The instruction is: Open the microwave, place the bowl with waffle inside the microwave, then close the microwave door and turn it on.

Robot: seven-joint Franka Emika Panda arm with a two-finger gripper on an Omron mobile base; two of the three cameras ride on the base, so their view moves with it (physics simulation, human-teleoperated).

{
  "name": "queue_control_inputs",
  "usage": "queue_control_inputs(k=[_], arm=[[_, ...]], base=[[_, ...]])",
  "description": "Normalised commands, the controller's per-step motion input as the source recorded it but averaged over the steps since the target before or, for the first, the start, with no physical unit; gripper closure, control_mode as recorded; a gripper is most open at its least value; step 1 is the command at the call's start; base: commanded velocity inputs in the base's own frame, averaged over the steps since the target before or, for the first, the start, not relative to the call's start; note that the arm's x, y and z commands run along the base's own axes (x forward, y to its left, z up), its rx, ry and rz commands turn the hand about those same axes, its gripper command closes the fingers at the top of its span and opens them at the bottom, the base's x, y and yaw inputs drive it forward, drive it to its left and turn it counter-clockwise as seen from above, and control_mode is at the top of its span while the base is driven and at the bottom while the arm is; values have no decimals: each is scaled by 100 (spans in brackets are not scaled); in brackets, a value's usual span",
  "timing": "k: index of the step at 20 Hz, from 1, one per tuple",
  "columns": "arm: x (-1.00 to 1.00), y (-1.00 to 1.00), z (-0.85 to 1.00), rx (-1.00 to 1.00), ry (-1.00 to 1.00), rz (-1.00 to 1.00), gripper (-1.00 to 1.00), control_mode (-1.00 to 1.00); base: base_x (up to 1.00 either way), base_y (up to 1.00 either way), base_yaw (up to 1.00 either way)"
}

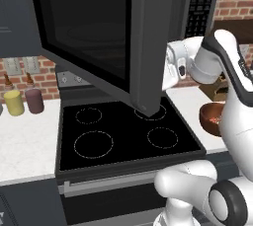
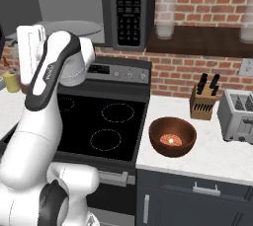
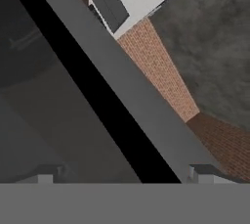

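Observation:
The microwave (image 2: 129, 8) hangs above the stove, its keypad strip (image 1: 200, 3) at the right. The microwave door (image 1: 89, 27) stands swung wide open toward me, glass window facing left. Its grey free edge (image 3: 146, 120) runs diagonally between my fingertips in the hand view. My gripper (image 3: 124, 176) is open, fingers far apart, right at that edge. The white hand (image 1: 174, 67) sits just behind the door's edge. The reddish-brown bowl (image 2: 172, 136) with speckled food rests on the counter right of the stove, partly hidden by my arm in the left base view (image 1: 211, 119).
A black four-ring stove (image 1: 118, 131) lies below the open door. Yellow (image 1: 14, 102) and maroon (image 1: 34, 100) canisters stand on the left counter. A knife block (image 2: 203, 100) and toaster (image 2: 239, 114) sit against the brick wall, right of the bowl.

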Motion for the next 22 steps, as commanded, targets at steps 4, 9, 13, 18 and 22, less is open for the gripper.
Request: queue_control_inputs(k=[4,9,13,18,22], arm=[[0,56,0,-3,5,11,-100,-100],[-1,55,0,-3,4,13,-100,-100],[-14,40,0,-1,0,11,-100,-100],[-26,35,0,0,0,6,-100,-100],[-17,8,0,0,0,0,-100,-100]], base=[[0,0,0],[0,0,0],[0,0,0],[0,0,0],[0,0,0]])
